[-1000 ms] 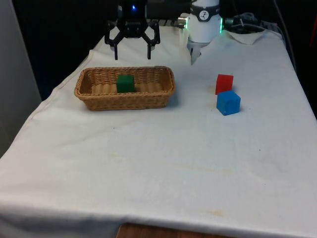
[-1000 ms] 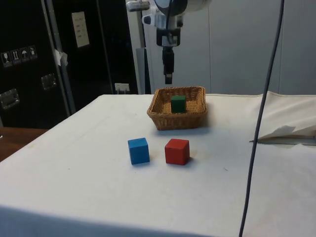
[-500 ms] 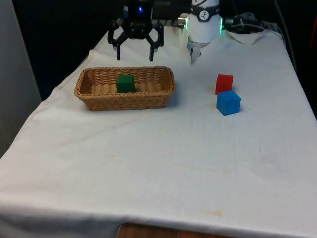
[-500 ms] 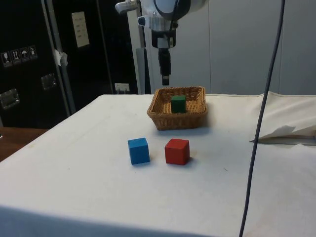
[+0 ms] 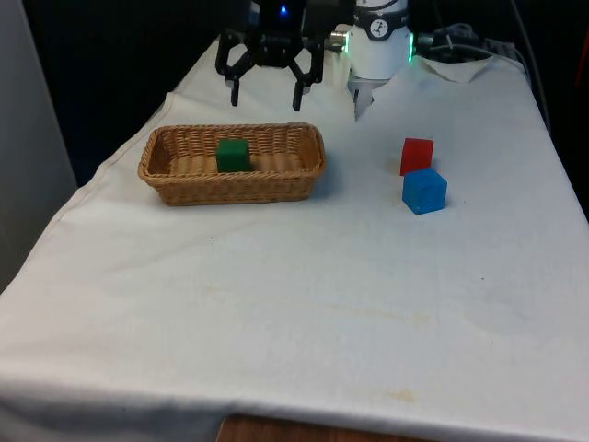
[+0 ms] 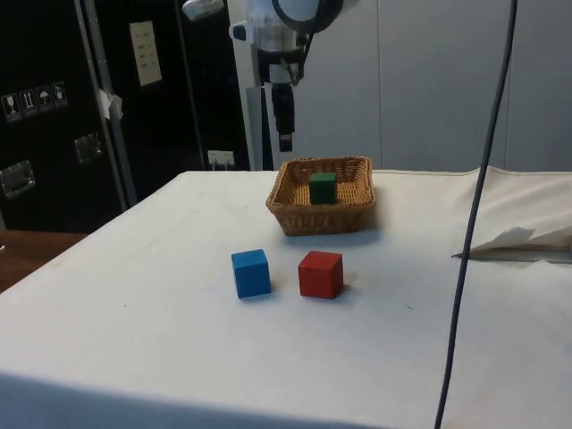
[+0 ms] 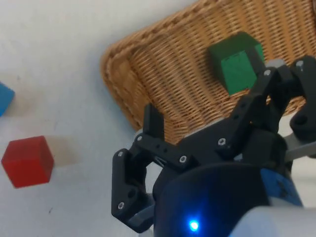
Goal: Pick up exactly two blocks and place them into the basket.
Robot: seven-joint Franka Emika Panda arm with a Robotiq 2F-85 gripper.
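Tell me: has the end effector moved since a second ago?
Yes. The open, empty end effector has risen and shifted toward the front view's right, away from above the basket, toward the red block.

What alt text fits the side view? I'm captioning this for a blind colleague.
An empty, open gripper hangs above the table beside a wicker basket holding a green block. A blue block and a red block sit apart on the white cloth nearer the camera.

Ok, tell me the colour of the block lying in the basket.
Green: the block in the wicker basket shows best in the front view.
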